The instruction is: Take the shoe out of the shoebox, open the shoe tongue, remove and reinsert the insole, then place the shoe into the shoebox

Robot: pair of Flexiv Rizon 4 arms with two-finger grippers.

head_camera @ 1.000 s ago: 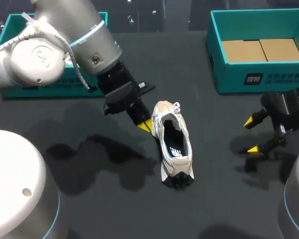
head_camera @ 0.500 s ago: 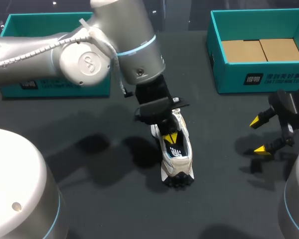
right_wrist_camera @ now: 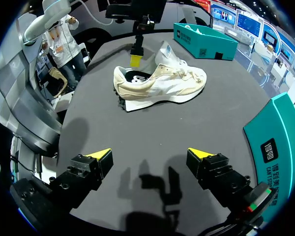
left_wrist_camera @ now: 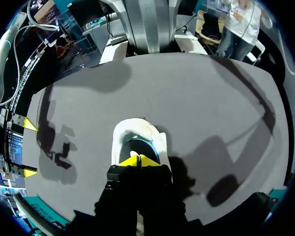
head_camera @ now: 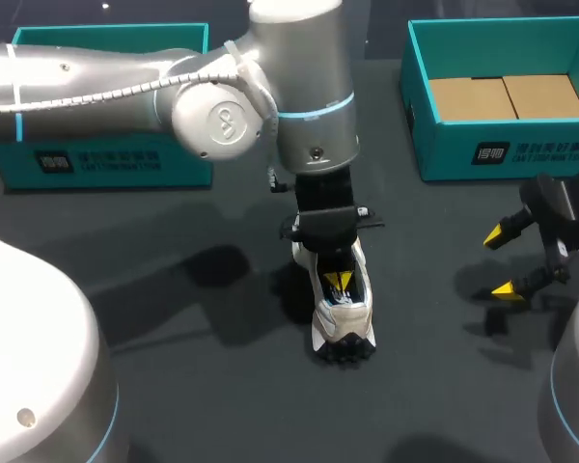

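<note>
Dark table [head_camera: 222, 386] carries a teal shoebox [head_camera: 545, 149] at 2 o'clock. White shoe [head_camera: 333, 323] lies mid-table, well apart from the box, with its long axis 12-to-6 and its heel at 6. Left gripper [head_camera: 338, 283] has its tips closed together above the shoe's opening. Right gripper [head_camera: 502, 261] is spread open at 3 o'clock.

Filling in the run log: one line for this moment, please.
shoe on table, unboxed | left gripper shut, over shoe opening | right gripper open, apart from shoe
</note>
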